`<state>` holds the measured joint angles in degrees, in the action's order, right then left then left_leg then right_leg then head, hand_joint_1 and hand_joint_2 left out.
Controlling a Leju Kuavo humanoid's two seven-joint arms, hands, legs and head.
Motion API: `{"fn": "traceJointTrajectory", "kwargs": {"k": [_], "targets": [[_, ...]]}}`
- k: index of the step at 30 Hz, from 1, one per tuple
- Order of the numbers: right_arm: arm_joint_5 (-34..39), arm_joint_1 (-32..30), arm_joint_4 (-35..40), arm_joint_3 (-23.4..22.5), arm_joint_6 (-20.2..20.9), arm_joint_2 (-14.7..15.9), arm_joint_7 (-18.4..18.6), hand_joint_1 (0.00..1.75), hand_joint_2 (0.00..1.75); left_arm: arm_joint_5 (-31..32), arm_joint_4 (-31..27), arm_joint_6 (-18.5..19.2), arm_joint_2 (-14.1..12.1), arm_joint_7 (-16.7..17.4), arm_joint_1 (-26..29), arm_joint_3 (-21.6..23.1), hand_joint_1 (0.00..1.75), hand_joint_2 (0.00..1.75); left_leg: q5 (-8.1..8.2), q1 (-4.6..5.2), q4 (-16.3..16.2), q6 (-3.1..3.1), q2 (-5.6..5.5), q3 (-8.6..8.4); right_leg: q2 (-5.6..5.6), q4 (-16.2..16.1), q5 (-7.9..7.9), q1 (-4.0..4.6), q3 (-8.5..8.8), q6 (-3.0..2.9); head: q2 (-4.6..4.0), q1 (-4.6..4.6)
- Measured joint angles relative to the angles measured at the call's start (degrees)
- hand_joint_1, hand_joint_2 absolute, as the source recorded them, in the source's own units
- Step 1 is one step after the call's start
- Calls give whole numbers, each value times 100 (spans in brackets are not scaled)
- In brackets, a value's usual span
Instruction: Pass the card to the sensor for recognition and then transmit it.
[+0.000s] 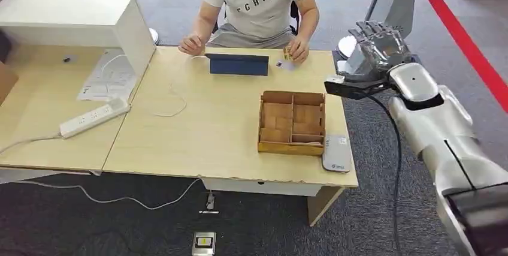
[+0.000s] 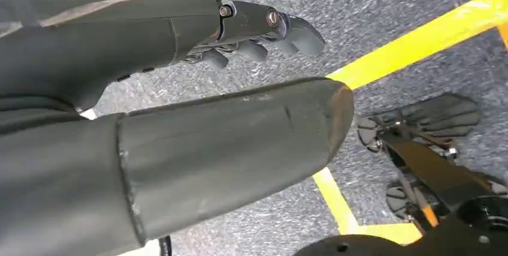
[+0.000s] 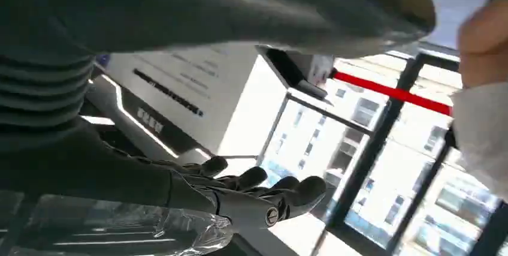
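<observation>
My right hand [image 1: 378, 49] is raised beyond the table's right edge, fingers [image 3: 263, 191] spread and holding nothing. A small pale card [image 1: 280, 63] lies on the table by the hand [image 1: 298, 49] of a seated person, which holds a small tan object. A white flat device [image 1: 336, 153], possibly the sensor, lies at the table's near right corner. My left hand [image 2: 263, 31] hangs over the grey floor, its fingers loosely extended and holding nothing.
A wooden compartment box [image 1: 292, 122] stands beside the white device. A dark blue tablet-like stand [image 1: 238, 64] sits in front of the person. A power strip [image 1: 94, 117], papers [image 1: 108, 76] and a white cabinet [image 1: 78, 19] are to the left. Red floor tape [image 1: 467, 46] runs at the right.
</observation>
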<state>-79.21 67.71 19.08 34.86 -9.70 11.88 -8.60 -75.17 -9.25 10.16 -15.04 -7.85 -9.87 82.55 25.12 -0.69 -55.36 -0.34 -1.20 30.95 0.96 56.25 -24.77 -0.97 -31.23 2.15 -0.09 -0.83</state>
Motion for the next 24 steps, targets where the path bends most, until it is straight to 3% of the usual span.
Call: {"fn": "traceJointTrajectory", "kwargs": {"k": [2,6,9,11,13,15,19,24], "targets": [[381,-53,-41,-133,238,387,336,0,0,-133,2,-22,-6,55,-5,0,0,0,1,0,-5,1,1,-5,0,-5,0,0,-1,0,0,4],[1005,-402,-107,-600,515,1228,633,0,0,-255,0,-94,-6,103,31,0,0,0,6,-3,-6,8,-18,-4,-18,-13,-4,3,10,4,0,0],[1564,-1136,-153,-1021,758,1851,874,0,0,-354,2,-144,-6,166,25,-4,0,0,17,-12,-6,18,-26,-15,-26,-28,-11,13,39,11,0,-7],[2567,-1714,-188,-1419,900,2158,1038,0,0,-385,0,-210,-4,221,38,-11,0,0,26,-12,-1,23,-36,-9,-32,-27,-13,13,41,12,0,4],[3686,-2450,-212,-2061,979,2419,975,0,0,-439,2,-269,-4,242,34,-20,0,0,33,-13,-4,21,-41,-16,-34,-30,-23,13,40,14,0,0],[4274,-3217,-251,-2705,1031,2592,847,0,0,-476,0,-315,-4,269,38,-39,0,0,44,-13,3,20,-51,-9,-39,-26,-33,14,53,12,0,2],[4527,-4512,-334,-3690,1103,2624,644,0,0,-505,0,-359,-2,315,22,-94,0,0,52,-14,11,15,-50,-24,-39,-24,-49,14,57,2,0,2],[4474,-5579,-479,-4445,955,2209,729,0,0,-581,0,-446,-2,431,8,-116,0,0,58,-20,18,3,-41,-38,-36,-20,-61,21,61,-10,0,-2]]}}
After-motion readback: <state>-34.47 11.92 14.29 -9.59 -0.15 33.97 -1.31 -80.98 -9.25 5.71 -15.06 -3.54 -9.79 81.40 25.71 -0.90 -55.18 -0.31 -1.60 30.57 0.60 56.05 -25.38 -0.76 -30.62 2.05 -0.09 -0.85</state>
